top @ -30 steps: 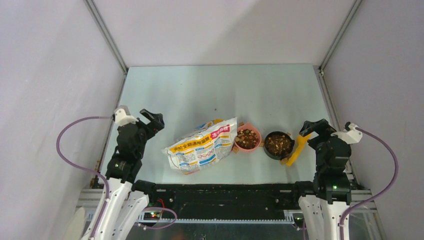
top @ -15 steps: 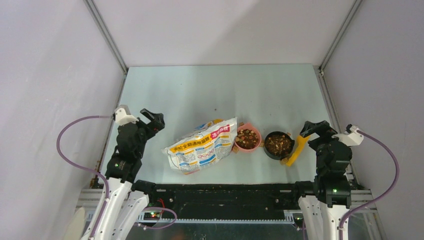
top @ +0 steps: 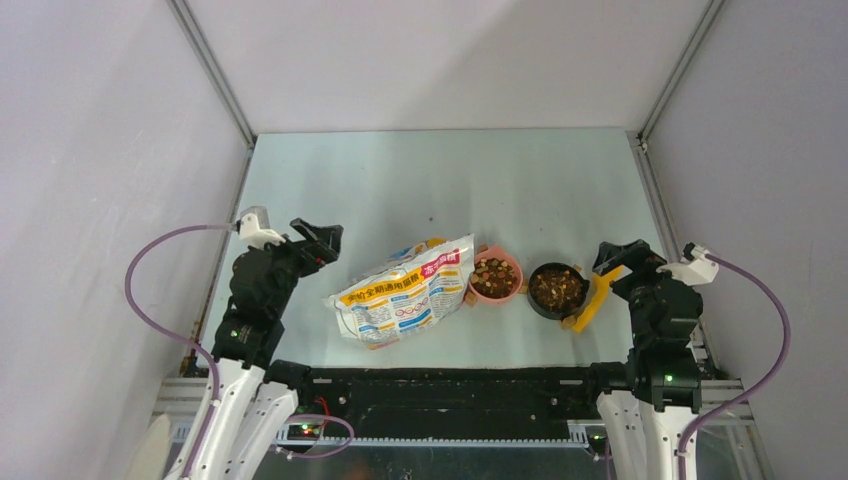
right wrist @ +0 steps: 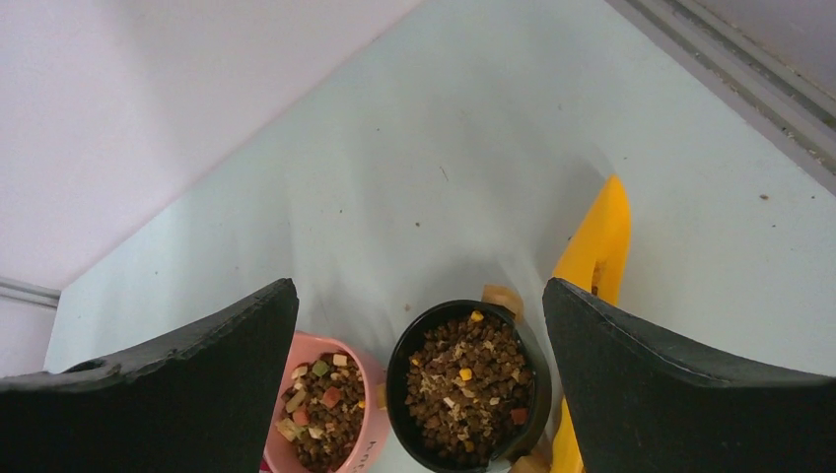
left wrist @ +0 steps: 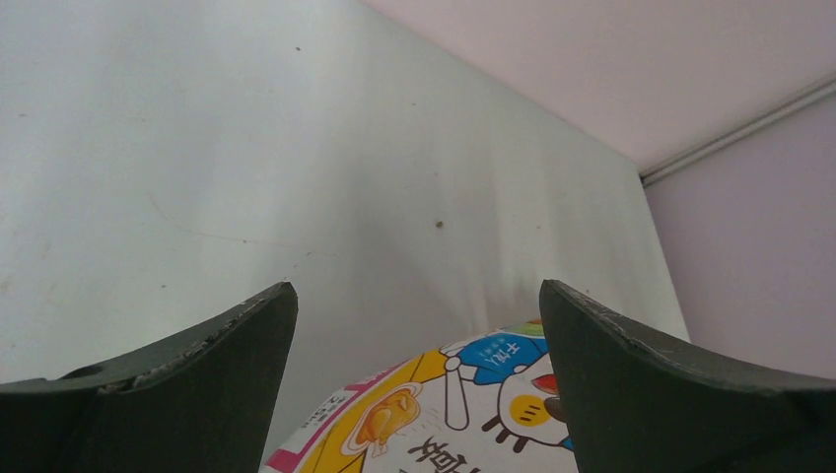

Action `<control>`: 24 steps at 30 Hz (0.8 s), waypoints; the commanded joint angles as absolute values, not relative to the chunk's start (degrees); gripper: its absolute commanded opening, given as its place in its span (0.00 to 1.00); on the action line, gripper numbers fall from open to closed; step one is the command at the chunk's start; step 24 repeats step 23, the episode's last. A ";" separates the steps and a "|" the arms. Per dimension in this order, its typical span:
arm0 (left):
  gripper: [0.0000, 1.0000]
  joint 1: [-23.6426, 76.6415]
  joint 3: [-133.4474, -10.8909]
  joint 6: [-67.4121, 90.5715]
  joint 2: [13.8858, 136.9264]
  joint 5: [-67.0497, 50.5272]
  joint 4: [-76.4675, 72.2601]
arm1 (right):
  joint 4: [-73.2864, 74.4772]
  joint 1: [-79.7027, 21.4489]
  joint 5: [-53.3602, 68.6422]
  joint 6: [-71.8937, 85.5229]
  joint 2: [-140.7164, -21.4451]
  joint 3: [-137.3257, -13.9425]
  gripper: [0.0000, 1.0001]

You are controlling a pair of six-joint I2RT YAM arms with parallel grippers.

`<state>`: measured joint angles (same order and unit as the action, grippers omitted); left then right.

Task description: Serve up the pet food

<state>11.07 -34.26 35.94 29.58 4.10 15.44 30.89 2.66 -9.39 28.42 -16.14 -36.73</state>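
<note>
**Tabletop** (top: 430,180): pale surface. All items are grouped near its near edge, and the far half carries nothing relevant to the task.

**Bag** (top: 405,292): lies flat, left of centre, with its right end up against the pink bowl. Its position is unchanged over the last second.

**Left claw** (top: 322,240): fingers spread wide, holding nothing. It has shifted slightly right, towards the bag. The wrist view now shows the bag's printed end just below and between the fingers, with no contact.

**Right claw** (top: 622,257): fingers spread wide, holding nothing. It has edged left and now hangs near the far end of the scoop and the right side of the black bowl.

**Black bowl** (top: 533,297): right of centre, upright, well filled. Not moved.

**Pink bowl** (top: 497,300): just left of the black bowl, upright, partly filled. Not moved.

**Yellow scoop** (right wrist: 601,236): lies along the right side of the black bowl, handle pointing far. Untouched.

**Pet food** (right wrist: 463,389): brown kibble with some coloured pieces, in both bowls. None is visible loose on the tabletop.

**Assessment:** only the arms have moved, the left towards the bag and the right only barely. This looks like an approach phase, with the left arm heading for the bag and the right staying near the scoop. No grasp has been made and no food transferred at this moment.
</note>
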 commanded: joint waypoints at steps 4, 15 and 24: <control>0.99 10.72 -34.74 34.28 29.24 1.36 12.67 | 27.91 2.81 -8.17 27.38 -16.83 -36.71 0.99; 1.00 10.74 -35.89 34.93 29.35 3.25 15.02 | 27.99 2.81 -11.66 29.54 -16.43 -36.73 0.99; 0.99 10.72 -36.02 35.30 28.90 5.82 16.56 | 27.87 2.81 -10.91 28.88 -16.47 -36.72 0.99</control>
